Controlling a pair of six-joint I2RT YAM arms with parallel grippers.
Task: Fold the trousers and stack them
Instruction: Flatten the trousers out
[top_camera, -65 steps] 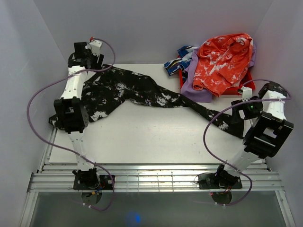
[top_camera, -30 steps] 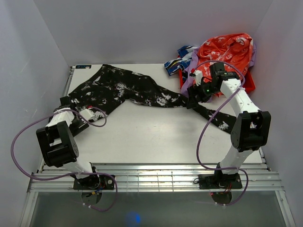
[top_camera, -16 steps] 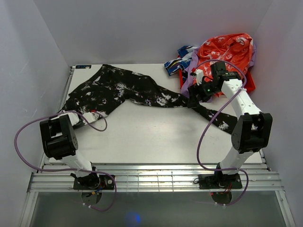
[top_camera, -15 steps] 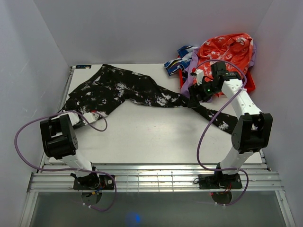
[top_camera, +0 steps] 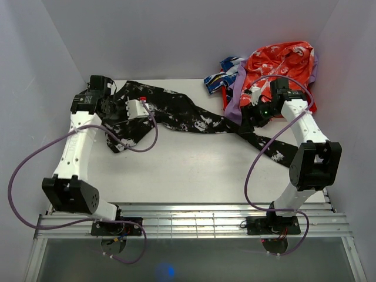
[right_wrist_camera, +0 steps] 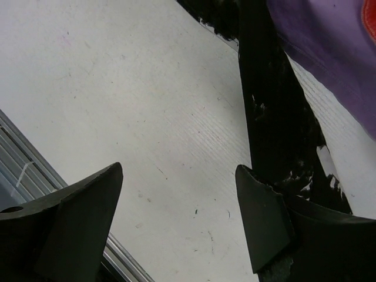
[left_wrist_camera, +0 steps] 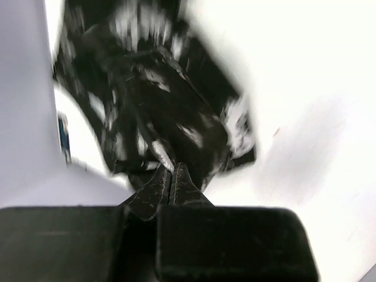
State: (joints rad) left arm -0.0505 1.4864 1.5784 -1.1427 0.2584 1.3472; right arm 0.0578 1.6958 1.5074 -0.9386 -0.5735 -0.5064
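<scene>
The black trousers (top_camera: 176, 114) with white splatter lie spread from the back left of the table to the right side. My left gripper (top_camera: 147, 108) hangs over their left, wide end. In the left wrist view it (left_wrist_camera: 171, 168) is shut, its tips pinching a fold of the trousers (left_wrist_camera: 176, 117), which bunch up just beyond them. My right gripper (top_camera: 254, 120) stands open above the right leg near the cloth pile. Bare table shows between its fingers (right_wrist_camera: 178, 169), and the trouser leg (right_wrist_camera: 270, 117) runs past the right finger (right_wrist_camera: 261, 217).
An orange-red garment (top_camera: 276, 70) lies on a purple cloth (top_camera: 238, 104) at the back right, with a blue-white patterned cloth (top_camera: 220, 76) beside it. The purple cloth (right_wrist_camera: 329, 53) borders the trouser leg. Walls close in on three sides. A metal rail (right_wrist_camera: 17, 158) edges the table front.
My left arm swung up from the near-left table edge to the trousers' left end and its jaws closed; the fabric's left corner pulled inward. My right gripper shifted slightly right.
</scene>
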